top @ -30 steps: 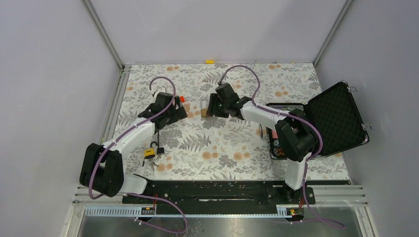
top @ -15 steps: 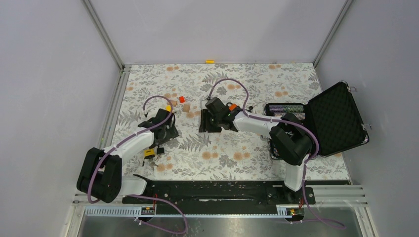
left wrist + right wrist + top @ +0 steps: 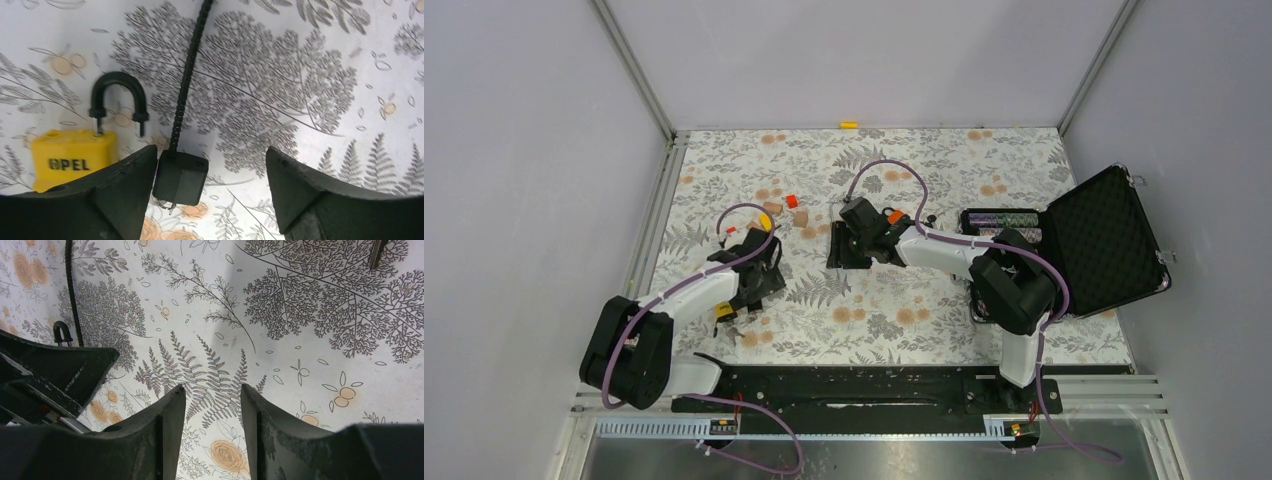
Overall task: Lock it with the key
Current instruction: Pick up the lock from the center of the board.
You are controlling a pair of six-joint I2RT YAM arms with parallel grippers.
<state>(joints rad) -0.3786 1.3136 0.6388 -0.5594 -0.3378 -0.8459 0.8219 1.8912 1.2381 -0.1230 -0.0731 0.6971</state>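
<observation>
1 black key (image 3: 180, 176) sits between left gripper (image 3: 211, 156) jaws.

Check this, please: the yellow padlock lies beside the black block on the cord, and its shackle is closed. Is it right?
Not quite. The left wrist view shows the shackle open: one leg ends free beside the body. The yellow padlock does lie beside the black block on the cord.
</observation>
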